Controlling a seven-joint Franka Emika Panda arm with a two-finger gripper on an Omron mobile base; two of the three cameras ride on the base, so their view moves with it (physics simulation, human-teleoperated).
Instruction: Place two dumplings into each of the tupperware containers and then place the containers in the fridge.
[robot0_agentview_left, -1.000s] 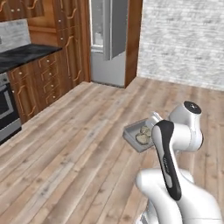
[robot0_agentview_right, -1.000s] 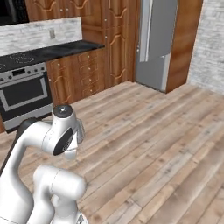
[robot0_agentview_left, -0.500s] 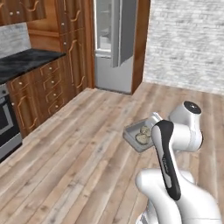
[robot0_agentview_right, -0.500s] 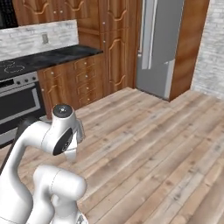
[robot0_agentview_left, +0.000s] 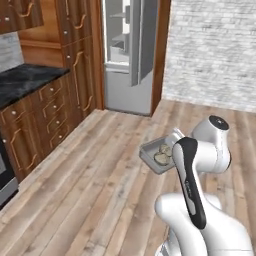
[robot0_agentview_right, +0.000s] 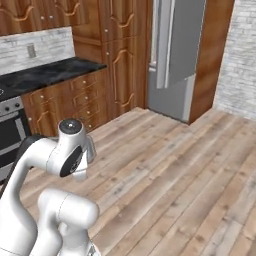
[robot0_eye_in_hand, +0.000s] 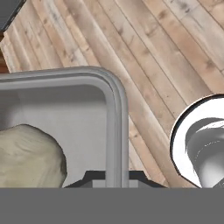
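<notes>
Left base view: over the last second the tall silver-grey fridge (robot0_agentview_left: 127, 55) has come closer and more central; base is driving towards it. Shallow grey rectangular tupperware tray (robot0_agentview_left: 156, 156) with two pale dumplings (robot0_agentview_left: 163, 153) is carried above the floor, jaws clamped on its rim.

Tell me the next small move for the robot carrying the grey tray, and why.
Probably drive on toward the tall silver-grey fridge. Its door stands open on white shelves, but bare wood floor lies between. The gripper is shut on the rim of the shallow grey rectangular tray, which already holds two pale dumplings.
</notes>
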